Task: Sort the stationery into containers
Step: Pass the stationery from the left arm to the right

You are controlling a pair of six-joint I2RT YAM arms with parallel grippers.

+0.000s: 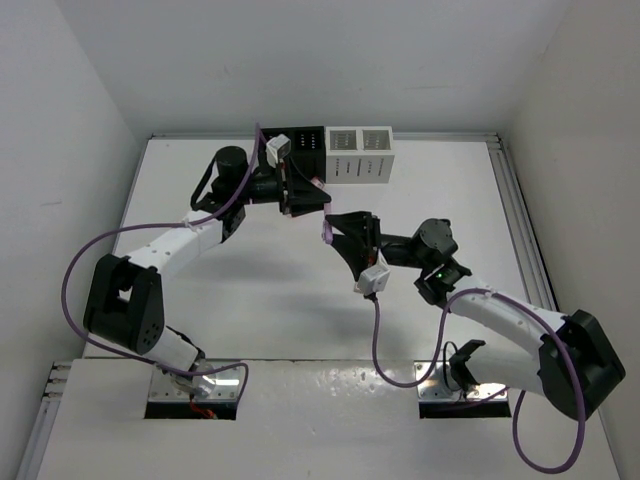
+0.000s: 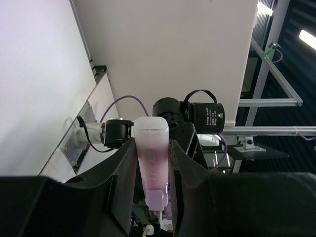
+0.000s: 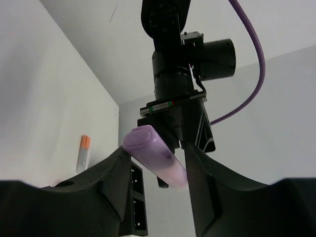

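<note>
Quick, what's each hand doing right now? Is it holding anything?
Left hand: closed on the pale lilac-pink stick.
Right hand: open, fingers on either side of the stick's end, not clamping it.

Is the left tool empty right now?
No, a pale lilac-pink plastic stick sits gripped between the fingers of the left tool.

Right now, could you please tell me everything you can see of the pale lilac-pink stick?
The pale lilac-pink stick is a slim, smooth, plastic-looking tube with a rounded, translucent cap at one end. It is held in the air above the table, touching no surface. The left gripper is shut on its sides. Its capped end reaches between the open fingers of the right gripper; whether they touch it cannot be told.
</note>
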